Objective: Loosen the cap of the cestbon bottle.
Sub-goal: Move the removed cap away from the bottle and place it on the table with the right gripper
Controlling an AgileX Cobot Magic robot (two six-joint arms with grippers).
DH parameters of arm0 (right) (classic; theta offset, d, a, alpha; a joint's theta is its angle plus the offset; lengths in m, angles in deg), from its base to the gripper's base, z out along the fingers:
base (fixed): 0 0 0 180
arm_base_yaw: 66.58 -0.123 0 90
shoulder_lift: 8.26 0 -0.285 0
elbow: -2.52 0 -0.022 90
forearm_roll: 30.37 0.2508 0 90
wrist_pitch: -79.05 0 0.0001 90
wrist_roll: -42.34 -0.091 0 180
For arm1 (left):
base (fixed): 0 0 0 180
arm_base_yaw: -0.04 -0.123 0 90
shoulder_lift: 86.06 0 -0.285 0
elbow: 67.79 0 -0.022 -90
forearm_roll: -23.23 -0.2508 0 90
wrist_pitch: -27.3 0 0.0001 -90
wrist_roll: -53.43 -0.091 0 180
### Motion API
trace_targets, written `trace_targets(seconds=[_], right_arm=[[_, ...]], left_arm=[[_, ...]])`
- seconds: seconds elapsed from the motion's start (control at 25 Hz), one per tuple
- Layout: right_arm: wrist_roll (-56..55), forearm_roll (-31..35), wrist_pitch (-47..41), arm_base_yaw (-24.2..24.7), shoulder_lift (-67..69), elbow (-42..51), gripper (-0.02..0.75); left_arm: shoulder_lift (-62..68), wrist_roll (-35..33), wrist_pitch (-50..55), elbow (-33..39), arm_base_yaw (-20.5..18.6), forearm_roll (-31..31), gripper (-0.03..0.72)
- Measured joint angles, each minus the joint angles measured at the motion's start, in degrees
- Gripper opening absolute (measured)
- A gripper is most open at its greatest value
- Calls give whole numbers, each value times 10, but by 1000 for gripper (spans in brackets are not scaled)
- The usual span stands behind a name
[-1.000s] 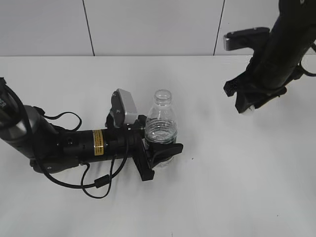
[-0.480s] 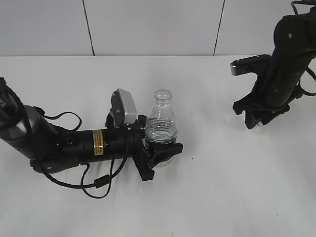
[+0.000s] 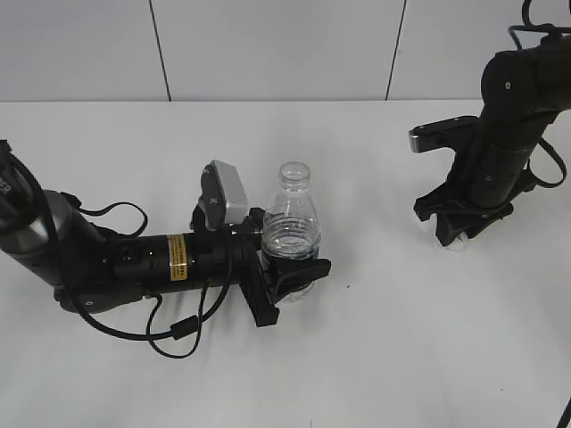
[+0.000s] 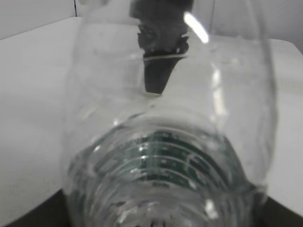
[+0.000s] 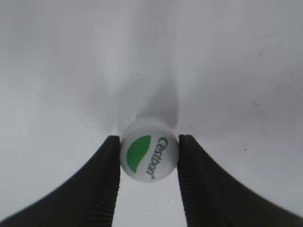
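The clear cestbon bottle (image 3: 290, 223) stands upright at the table's middle, its mouth open with no cap on it. My left gripper (image 3: 291, 275) is shut on its lower body. In the left wrist view the bottle (image 4: 165, 142) fills the frame, and its green label shows through the plastic. My right gripper (image 3: 453, 235) is low over the table at the right, well apart from the bottle. In the right wrist view it (image 5: 148, 140) is shut on the white cap (image 5: 149, 157), green mark up, just above or on the table.
The left arm (image 3: 134, 259) lies low across the table's left side with a loose black cable (image 3: 174, 334) beside it. The white table (image 3: 375, 339) ends at a grey panelled wall (image 3: 268, 45) at the back.
My right gripper has come down toward the table with the cap and shifted slightly. The left gripper and bottle have not moved.
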Motion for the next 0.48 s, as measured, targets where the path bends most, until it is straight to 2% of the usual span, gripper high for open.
trace_targets(seconds=[0.48], right_arm=[[0, 0, 7, 0, 0, 0, 291]], left_arm=[[0, 0, 0, 0, 0, 1, 401]])
